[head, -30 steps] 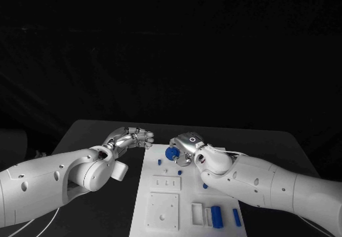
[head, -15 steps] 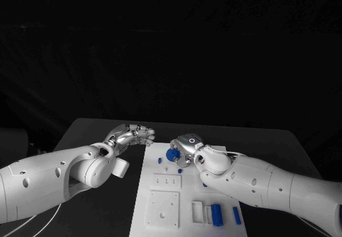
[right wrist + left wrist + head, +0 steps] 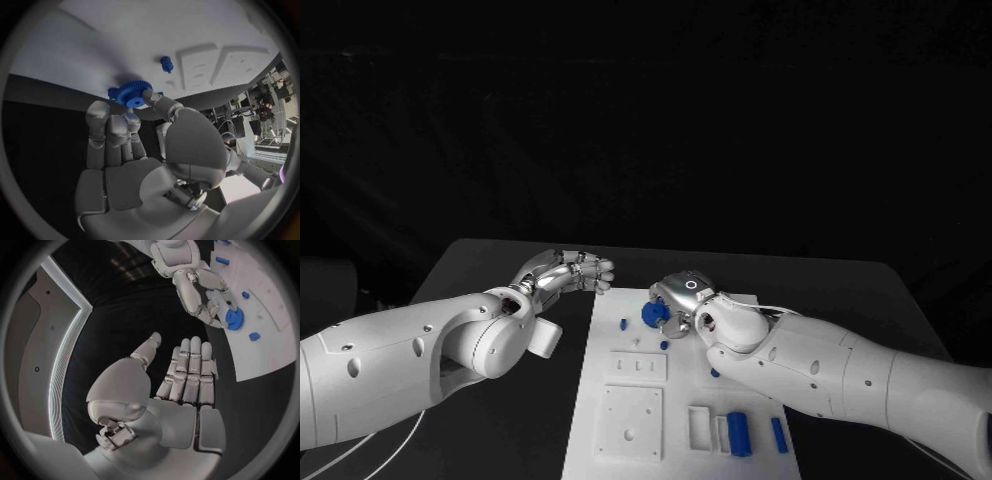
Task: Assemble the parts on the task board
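The white rectangular task board [image 3: 629, 420] lies mid-tabletop [image 3: 473, 265]. At its far end sits the round blue toothed gear [image 3: 649, 315], the right hand [image 3: 678, 298] touching it. The left hand [image 3: 570, 275] hovers beside the board's far left corner, over the tabletop.

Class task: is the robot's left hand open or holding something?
Open: the left hand has its fingers extended with nothing in the palm, beside the task board.
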